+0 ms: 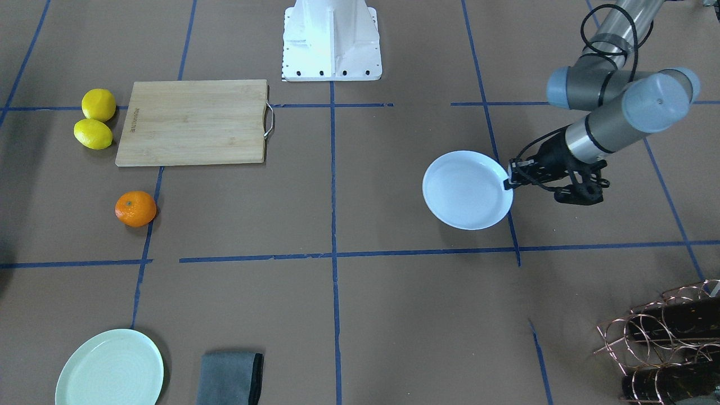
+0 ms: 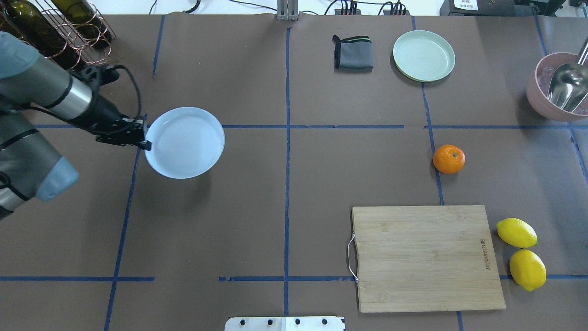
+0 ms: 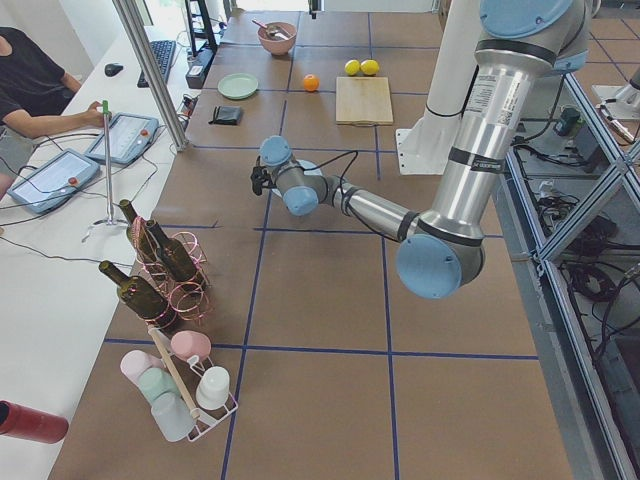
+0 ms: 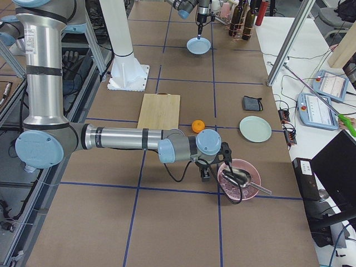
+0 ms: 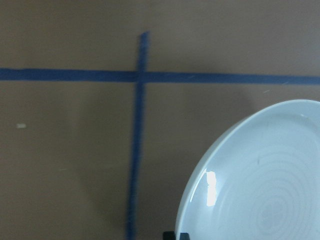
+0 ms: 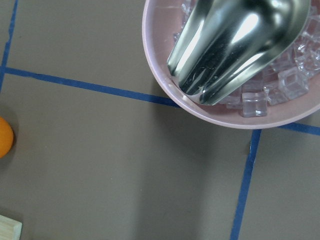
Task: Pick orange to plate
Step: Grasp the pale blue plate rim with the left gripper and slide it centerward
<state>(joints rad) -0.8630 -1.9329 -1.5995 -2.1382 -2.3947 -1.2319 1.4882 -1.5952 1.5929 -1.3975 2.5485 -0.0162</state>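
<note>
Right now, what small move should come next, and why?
Probably ease the left gripper, carrying the plate, toward the orange. Its jaws pinch the plate's rim, the plate looks lifted, and the orange lies far across on the robot's right side, untouched.

The small, round, bright orange (image 2: 449, 159) rests on the bench at the right, dimple up, well apart from the glossy bluish-white plate (image 2: 184, 142) at the left, whose rim the left gripper (image 2: 146, 143) pinches.

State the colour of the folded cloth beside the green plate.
Grey cloth with a black edge and thin green stripe, clearest in the overhead view.
</note>
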